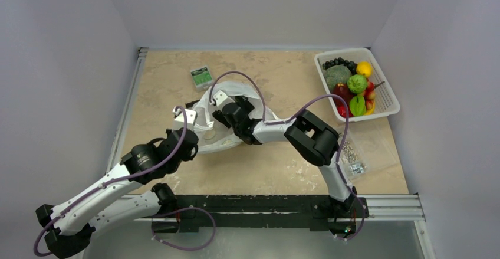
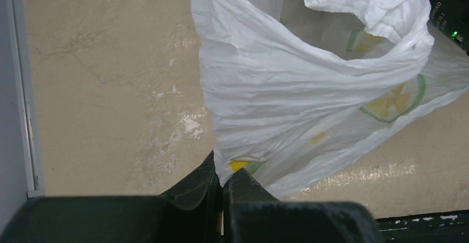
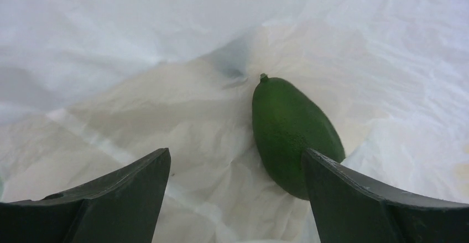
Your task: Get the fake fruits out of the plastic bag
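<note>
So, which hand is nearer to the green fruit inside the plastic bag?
Right. The right hand is open inside the plastic bag, the green fruit lying beside one finger. The left hand is shut on the bag's edge, outside it.

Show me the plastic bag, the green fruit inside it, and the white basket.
plastic bag [image 2: 287,102], left wrist view, crinkled side.
green fruit [image 3: 288,132], right wrist view, its middle.
white basket [image 1: 387,97], top view, right wall.
</note>
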Robot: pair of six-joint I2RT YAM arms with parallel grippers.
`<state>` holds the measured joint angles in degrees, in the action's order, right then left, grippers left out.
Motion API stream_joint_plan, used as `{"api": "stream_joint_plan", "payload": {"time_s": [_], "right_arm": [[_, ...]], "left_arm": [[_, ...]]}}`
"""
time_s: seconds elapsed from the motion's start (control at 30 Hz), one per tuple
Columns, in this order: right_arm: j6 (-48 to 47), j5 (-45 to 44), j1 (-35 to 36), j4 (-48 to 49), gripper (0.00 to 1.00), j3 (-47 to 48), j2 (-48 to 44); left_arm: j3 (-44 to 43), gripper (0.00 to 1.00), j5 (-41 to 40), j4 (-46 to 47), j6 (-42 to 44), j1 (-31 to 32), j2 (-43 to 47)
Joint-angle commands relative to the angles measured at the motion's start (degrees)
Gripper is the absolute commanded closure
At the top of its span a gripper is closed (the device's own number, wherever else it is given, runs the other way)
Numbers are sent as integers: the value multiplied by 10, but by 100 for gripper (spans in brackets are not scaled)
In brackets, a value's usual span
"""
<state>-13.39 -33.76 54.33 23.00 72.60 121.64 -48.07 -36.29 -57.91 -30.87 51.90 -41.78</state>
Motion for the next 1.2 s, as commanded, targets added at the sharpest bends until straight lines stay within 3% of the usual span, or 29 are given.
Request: {"api": "stream_joint_plan", "payload": {"time_s": [0.0,0.13,0.3,0.4,0.57,0.63,0.77,0.9,1.17], "right_arm": [[-44,-35,-21,49,13,33,5],[-10,8,-49,21,18,40,12],[1,25,-52,-8,42,49,23],[21,53,-54,-46,44,65,23],[40,65,-54,-71,29,74,32],[42,60,-54,-75,29,74,38],[34,0,-55,-89,20,93,66],[21,-58,-56,-99,21,114,85],[-27,-102,-56,-98,52,137,106]], "left_arm": [[-17,100,-7,7,-4,4,-1],[-17,100,-6,7,-5,5,-1],[-17,100,-6,8,-6,5,-2],[-18,100,-6,7,-6,5,-5],[-18,100,-7,7,-6,6,-4],[-17,100,-8,6,-8,6,-2],[-17,100,-9,7,-8,6,-2],[-17,100,-6,8,-9,6,-6],[-19,100,1,11,-11,6,-30]]}}
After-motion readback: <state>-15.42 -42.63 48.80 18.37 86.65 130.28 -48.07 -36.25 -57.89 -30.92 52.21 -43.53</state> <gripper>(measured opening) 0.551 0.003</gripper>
